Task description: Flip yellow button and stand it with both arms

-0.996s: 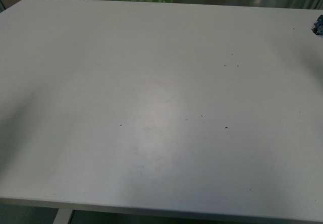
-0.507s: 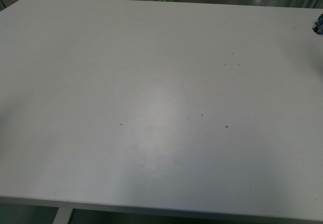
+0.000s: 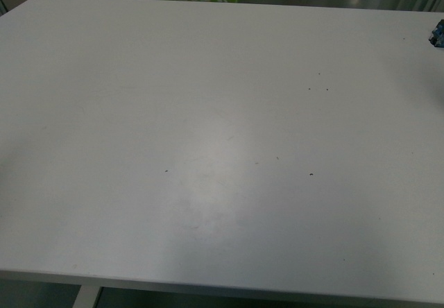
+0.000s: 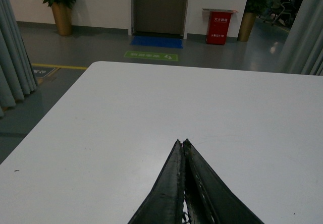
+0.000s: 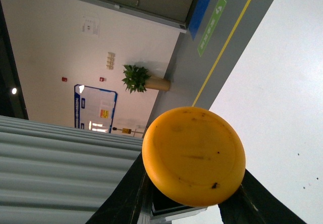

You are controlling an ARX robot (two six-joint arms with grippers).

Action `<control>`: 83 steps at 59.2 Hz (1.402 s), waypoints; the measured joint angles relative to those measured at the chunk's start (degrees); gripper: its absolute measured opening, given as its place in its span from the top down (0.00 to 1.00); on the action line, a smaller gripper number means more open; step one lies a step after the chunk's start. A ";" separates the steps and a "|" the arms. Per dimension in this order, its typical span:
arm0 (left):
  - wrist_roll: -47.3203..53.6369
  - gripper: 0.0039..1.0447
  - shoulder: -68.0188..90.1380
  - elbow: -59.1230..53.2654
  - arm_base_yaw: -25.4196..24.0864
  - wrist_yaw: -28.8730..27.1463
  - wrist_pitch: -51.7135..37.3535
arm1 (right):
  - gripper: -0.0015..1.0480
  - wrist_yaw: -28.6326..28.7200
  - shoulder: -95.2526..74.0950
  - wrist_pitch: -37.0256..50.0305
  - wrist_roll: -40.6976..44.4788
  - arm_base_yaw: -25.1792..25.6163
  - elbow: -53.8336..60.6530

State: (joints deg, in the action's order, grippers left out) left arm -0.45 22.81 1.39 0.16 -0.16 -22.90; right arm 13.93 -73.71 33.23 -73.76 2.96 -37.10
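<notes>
In the right wrist view the yellow button (image 5: 194,155) fills the middle, its round yellow-orange cap facing the camera and a bit of its dark block showing beneath. My right gripper (image 5: 193,167) is shut on it, one dark finger (image 5: 126,193) on each side, held above the white table (image 5: 282,82). In the left wrist view my left gripper (image 4: 182,143) is shut and empty, tips pressed together over the table (image 4: 126,113). Only a bit of my right arm shows in the front view.
A small bluish-black bit of my right arm shows at the far right edge of the front view. The white table (image 3: 208,148) carries a few dark specks. Curtains, potted plants and a red bin stand beyond the table.
The faint shadow on the left side of the table in the front view has faded away. The bluish-black bit of my right arm at the right edge has not moved.
</notes>
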 joint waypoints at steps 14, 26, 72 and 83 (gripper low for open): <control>0.00 0.97 -5.35 0.00 0.00 0.00 5.22 | 0.73 0.42 -0.04 0.63 0.07 0.02 0.26; 0.00 0.97 -9.01 0.00 -0.02 0.00 8.85 | 0.73 0.63 -0.55 0.85 0.44 0.02 0.48; 0.00 0.67 -22.58 0.02 -0.02 0.15 22.82 | 0.73 -5.55 -4.44 3.06 11.10 -0.44 0.31; 0.00 0.38 -22.58 0.02 0.00 0.15 22.82 | 0.73 -10.25 -10.47 9.51 32.48 0.15 -1.20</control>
State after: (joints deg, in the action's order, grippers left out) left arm -0.45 0.23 1.41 0.16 -0.01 -0.08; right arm 3.68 -84.18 42.74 -41.28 3.11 -38.30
